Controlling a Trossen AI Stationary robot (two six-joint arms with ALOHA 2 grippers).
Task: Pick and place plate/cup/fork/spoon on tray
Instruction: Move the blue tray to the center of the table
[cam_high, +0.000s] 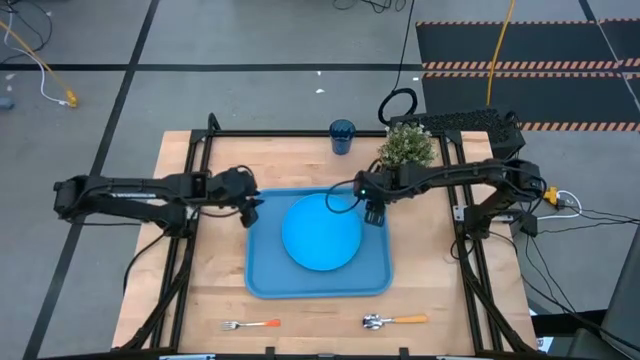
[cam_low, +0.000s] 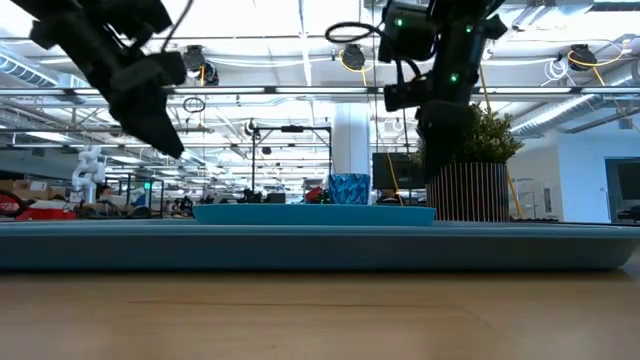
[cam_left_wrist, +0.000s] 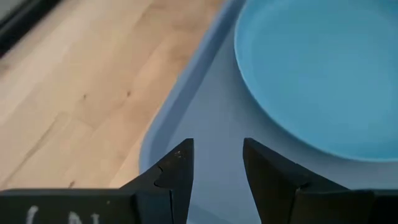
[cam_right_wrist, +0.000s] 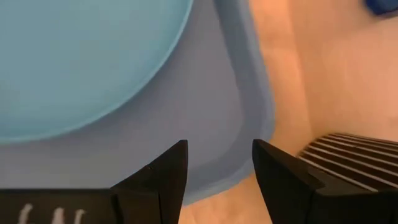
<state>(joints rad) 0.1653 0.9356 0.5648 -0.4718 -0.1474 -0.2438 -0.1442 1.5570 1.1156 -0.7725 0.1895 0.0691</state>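
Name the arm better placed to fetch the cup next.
Right. The right gripper hangs open over the tray's far right corner, nearer the cup at the table's far edge than the left gripper.

Bright sky-blue plate (cam_high: 322, 233) sits on a paler, greyer blue tray (cam_high: 262, 270). The cup (cam_high: 342, 135) shows dark blue. Fork (cam_high: 250, 324) and spoon (cam_high: 394, 321) both flash silver metal with orange handles. The plant (cam_high: 407, 146) is speckled green in a dark ribbed pot, and the tabletop (cam_high: 440, 290) is pale wood grain.
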